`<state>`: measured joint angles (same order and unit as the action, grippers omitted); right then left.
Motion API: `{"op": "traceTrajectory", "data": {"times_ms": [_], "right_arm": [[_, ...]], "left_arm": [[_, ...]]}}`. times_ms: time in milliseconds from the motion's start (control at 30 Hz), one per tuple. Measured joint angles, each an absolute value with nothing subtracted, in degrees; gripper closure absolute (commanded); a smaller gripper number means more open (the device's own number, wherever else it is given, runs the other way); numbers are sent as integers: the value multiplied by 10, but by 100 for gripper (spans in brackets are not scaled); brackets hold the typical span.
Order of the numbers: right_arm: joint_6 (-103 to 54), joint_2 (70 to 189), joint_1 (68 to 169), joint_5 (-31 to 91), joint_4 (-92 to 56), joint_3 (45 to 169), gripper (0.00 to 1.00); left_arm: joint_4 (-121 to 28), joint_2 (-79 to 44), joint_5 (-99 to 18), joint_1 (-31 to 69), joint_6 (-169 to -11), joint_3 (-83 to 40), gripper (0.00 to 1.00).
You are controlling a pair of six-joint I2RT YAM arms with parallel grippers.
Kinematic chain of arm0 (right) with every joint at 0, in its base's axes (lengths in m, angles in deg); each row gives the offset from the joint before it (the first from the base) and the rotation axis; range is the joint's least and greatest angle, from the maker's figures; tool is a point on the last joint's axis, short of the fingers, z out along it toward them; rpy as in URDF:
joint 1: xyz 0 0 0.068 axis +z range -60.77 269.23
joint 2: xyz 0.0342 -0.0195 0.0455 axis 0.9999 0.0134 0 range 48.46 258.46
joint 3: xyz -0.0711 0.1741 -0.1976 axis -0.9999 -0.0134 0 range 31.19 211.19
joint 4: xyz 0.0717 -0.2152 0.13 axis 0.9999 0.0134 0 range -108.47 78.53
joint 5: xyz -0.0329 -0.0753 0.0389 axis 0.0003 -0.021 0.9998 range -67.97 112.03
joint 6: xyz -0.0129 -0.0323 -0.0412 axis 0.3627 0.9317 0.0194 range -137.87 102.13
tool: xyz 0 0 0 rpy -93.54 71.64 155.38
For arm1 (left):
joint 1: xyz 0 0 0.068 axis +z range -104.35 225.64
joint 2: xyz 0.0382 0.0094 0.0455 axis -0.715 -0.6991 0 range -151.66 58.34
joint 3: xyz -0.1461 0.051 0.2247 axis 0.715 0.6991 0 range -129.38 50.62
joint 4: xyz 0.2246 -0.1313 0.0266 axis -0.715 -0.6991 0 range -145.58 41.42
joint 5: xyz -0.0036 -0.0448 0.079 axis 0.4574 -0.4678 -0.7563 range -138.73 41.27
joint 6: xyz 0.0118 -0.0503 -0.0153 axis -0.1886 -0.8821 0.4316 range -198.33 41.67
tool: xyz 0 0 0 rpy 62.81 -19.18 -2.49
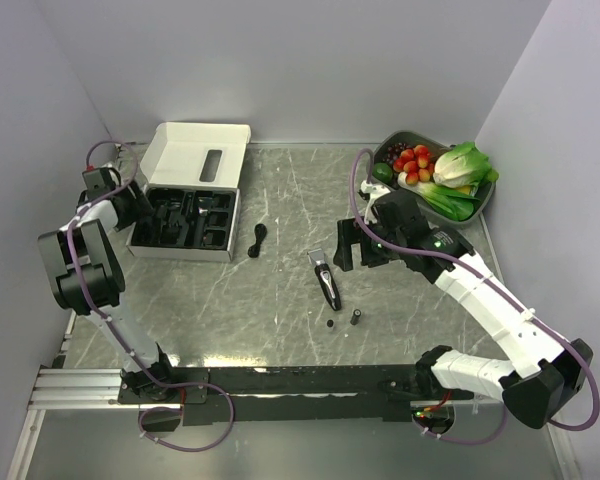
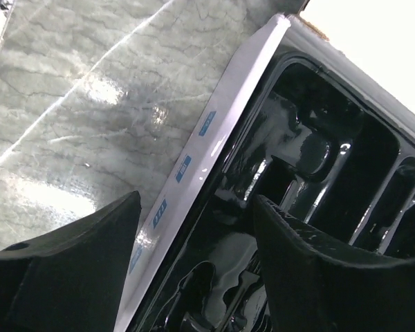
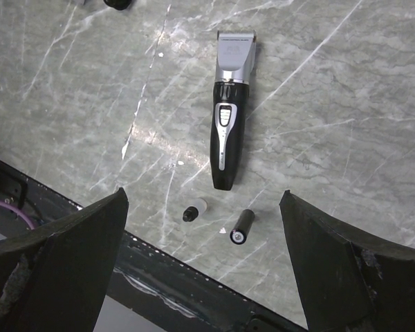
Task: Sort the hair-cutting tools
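The black hair clipper with a silver blade head lies on the marble table; it also shows in the right wrist view. Two small cylindrical bits lie just near of it, seen closer as a capped bit and a black cylinder. The curved black attachment lies left of the clipper. My right gripper is open and empty, hovering above the clipper. My left gripper is open, straddling the left wall of the white box that holds the black tray.
The white box stands open with its lid up at the back left, black tray inside. A grey bowl of vegetables and cherry tomatoes sits at the back right. A black rail runs along the table's near edge.
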<state>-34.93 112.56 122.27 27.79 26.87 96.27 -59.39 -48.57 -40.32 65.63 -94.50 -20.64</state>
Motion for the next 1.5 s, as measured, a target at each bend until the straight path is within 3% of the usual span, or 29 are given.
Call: {"op": "traceTrajectory", "data": {"times_ms": [233, 700, 1367, 1433, 1500], "right_arm": [[-353, 1126, 1225, 287, 261, 944, 0], [-360, 1122, 1228, 292, 256, 937, 0], [-361, 1140, 1229, 304, 257, 898, 0], [-361, 1154, 1229, 308, 254, 892, 0], [-361, 1172, 1229, 310, 250, 890, 0]], "left_arm": [[-595, -494, -411, 636, -942, -206, 56], [-570, -458, -435, 600, -981, -152, 65], [-579, -290, -486, 457, -1062, 27, 62], [-590, -273, -486, 450, -1068, 39, 59], [-604, -259, -488, 447, -1073, 45, 47]]}}
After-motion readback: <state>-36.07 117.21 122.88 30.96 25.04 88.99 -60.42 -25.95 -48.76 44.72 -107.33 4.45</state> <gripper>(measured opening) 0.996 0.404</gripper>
